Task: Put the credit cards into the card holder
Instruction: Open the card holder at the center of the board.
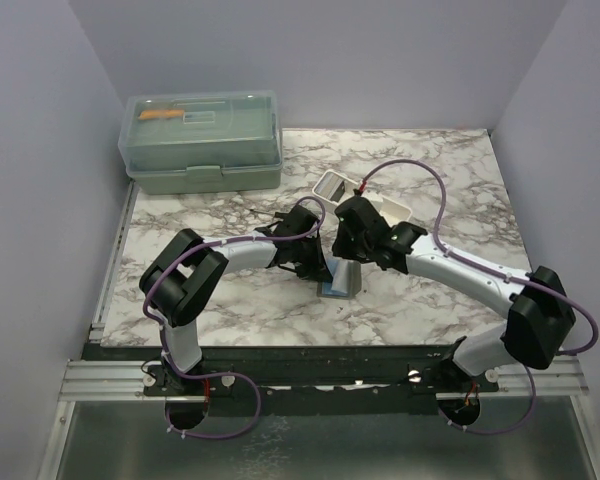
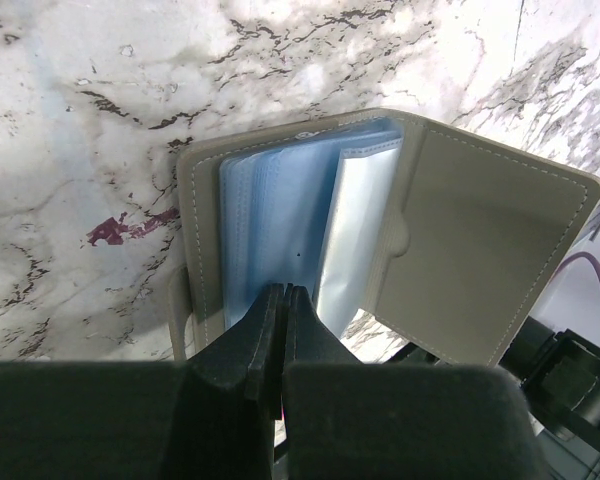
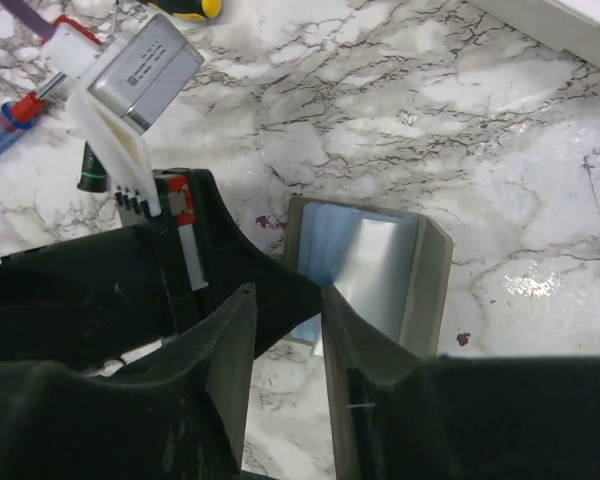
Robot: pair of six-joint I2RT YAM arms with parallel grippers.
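**Holder open at mid-table**

The holder point(image 2: 480, 250) lies open between the arms, its long axis running away from the left claw point(image 2: 282, 315), which rests closed on its sleeves. Bluish sleeves point(image 2: 270, 220) fan inside; their contents cannot be told. The right claw point(image 3: 287, 300) hangs narrowly parted just above it.
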